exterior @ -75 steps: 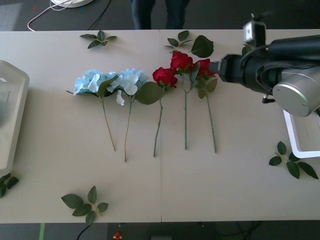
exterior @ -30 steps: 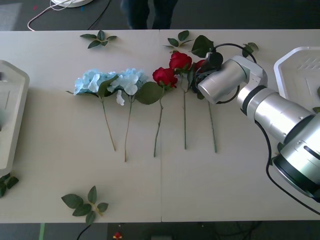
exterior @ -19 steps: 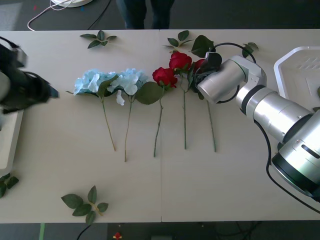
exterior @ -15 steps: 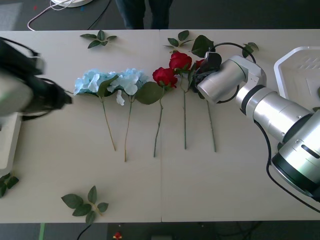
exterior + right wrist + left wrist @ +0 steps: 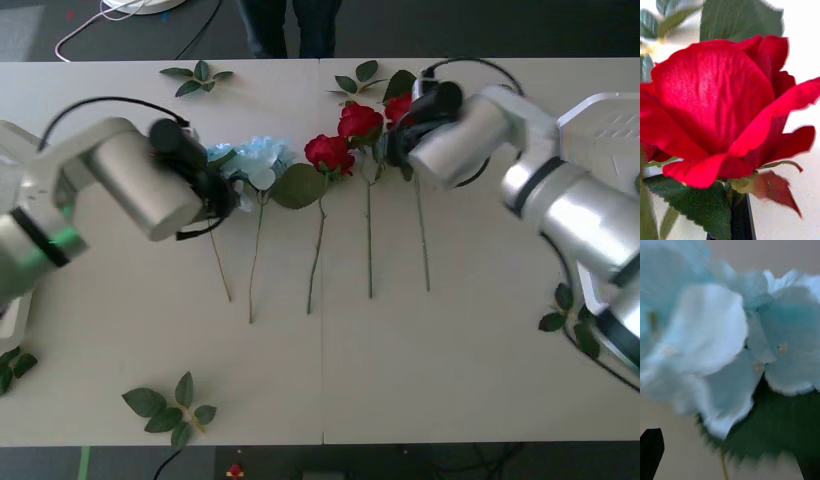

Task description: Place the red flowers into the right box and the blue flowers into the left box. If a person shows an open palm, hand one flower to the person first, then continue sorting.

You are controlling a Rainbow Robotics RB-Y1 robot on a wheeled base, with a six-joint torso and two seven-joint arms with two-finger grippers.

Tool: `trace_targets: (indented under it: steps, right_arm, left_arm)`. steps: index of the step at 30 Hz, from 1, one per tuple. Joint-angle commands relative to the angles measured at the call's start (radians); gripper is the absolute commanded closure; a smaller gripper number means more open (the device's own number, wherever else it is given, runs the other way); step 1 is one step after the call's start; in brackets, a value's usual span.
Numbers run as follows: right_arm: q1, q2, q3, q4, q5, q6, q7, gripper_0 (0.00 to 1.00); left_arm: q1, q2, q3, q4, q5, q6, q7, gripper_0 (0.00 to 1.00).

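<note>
Your right tool [image 5: 397, 140] is sitting over the rightmost red rose [image 5: 720, 108] at the head of its stem – bloom right in front of the wrist camera, one dark finger [image 5: 738, 221] showing behind the leaf, grip state I can't tell. Two more red roses [image 5: 345, 135] are lying just beside it on the desk [image 5: 400, 370]. Your left tool [image 5: 215, 190] is hovering at the blue flowers [image 5: 250, 160] – its fingertip [image 5: 651, 452] is sitting wide of the petals, tool looking open, nothing gripped. The right box [image 5: 600, 110] is lying at the desk's right edge, well apart from the flowers.
</note>
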Motion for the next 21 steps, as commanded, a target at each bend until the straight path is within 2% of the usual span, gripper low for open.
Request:
trace_targets:
  steps: [1, 5, 10, 15, 21]
  right_arm:
    - [0.064, -0.163, -0.042, -0.197, -0.015, 0.088, 0.044, 1.0]
    - [0.122, -0.292, -0.07, -0.328, 0.015, 0.15, 0.061, 1.0]
    - [0.156, -0.456, -0.076, -0.374, 0.019, 0.156, 0.081, 1.0]
    - [0.157, -0.571, -0.077, -0.325, -0.011, 0.144, 0.127, 1.0]
    - [0.157, -0.682, -0.094, -0.195, -0.139, 0.053, 0.275, 1.0]
  left_arm:
    - [-0.05, -0.054, -0.009, 0.065, -0.034, -0.016, -0.023, 0.0]
    - [-0.048, -0.06, -0.035, 0.084, -0.04, -0.016, -0.019, 0.0]
    - [-0.042, -0.064, -0.046, 0.084, -0.04, -0.016, -0.011, 0.0]
    - [-0.025, -0.071, -0.046, 0.084, -0.055, -0.016, -0.008, 0.0]
    - [0.027, -0.07, -0.046, 0.09, -0.126, -0.016, 0.003, 0.0]
